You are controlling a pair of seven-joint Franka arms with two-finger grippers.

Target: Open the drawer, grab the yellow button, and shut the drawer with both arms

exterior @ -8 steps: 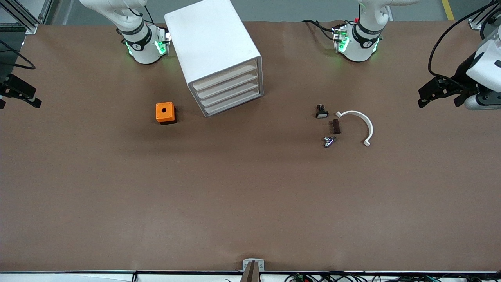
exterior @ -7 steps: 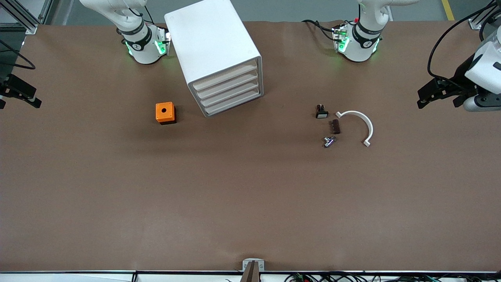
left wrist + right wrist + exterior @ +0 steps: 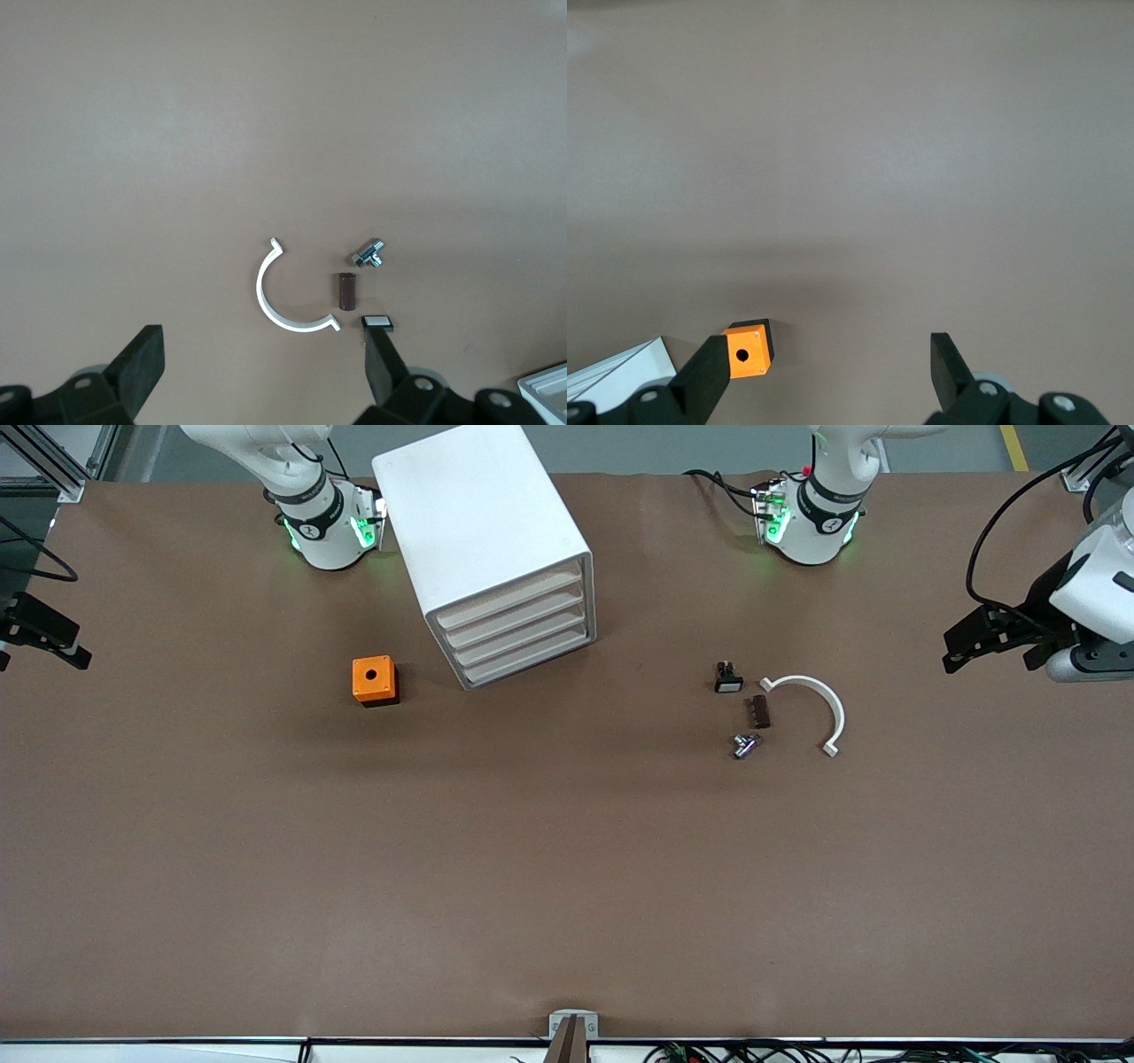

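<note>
The white cabinet [image 3: 483, 531] stands between the two arm bases. Its four drawers are all shut, and the drawer [image 3: 509, 593] is the uppermost. The button is hidden. My left gripper [image 3: 952, 646] hangs open and empty over the left arm's end of the table. In the left wrist view [image 3: 263, 354] its jaws stand wide apart above the small parts. My right gripper [image 3: 84, 646] hangs open and empty over the right arm's end. It also shows in the right wrist view [image 3: 828, 363].
An orange cube with a hole [image 3: 375, 680] [image 3: 749, 351] sits beside the cabinet toward the right arm's end. Toward the left arm's end lie a black-and-white part [image 3: 727, 678] [image 3: 377, 323], a brown block [image 3: 759, 711], a metal fitting [image 3: 744, 745] and a white arc [image 3: 837, 713] [image 3: 262, 297].
Both grippers have stayed almost in place. Nothing on the table has moved.
</note>
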